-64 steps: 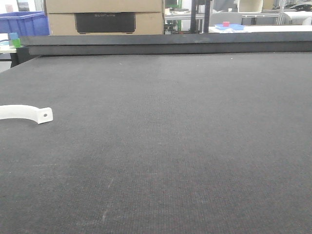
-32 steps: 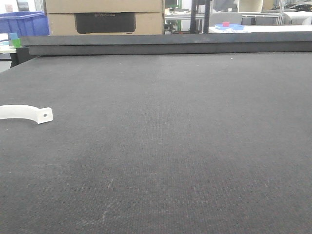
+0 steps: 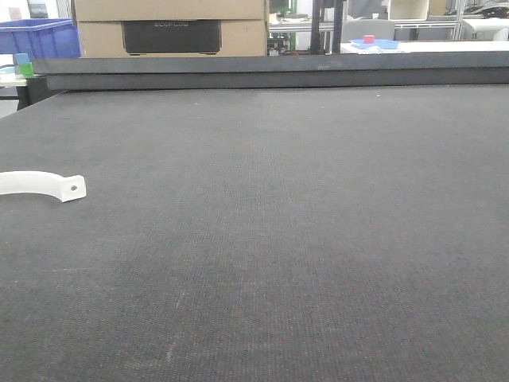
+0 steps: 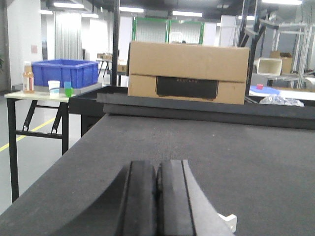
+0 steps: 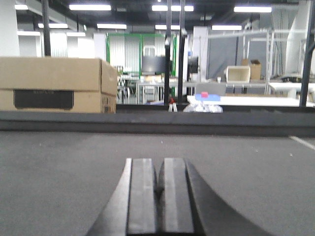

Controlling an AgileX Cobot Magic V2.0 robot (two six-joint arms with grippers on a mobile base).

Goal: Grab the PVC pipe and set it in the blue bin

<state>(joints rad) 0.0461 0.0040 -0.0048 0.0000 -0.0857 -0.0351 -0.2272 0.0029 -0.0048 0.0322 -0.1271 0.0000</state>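
Observation:
The white PVC pipe piece point(image 3: 44, 185) lies flat on the dark table at the far left of the front view, its tab with one small hole pointing right. A corner of it shows in the left wrist view point(image 4: 227, 221), just right of my left gripper point(image 4: 157, 169), which is shut and empty. My right gripper point(image 5: 159, 167) is shut and empty above bare table. The blue bin point(image 4: 65, 72) stands on a side table to the far left, beyond the table edge; it also shows in the front view point(image 3: 38, 37). Neither gripper shows in the front view.
A raised dark ledge point(image 3: 270, 70) runs along the table's far edge, with a cardboard box point(image 3: 170, 27) behind it. Small cups and a bottle point(image 4: 28, 78) stand by the bin. The table's left edge point(image 4: 59, 162) drops to the floor.

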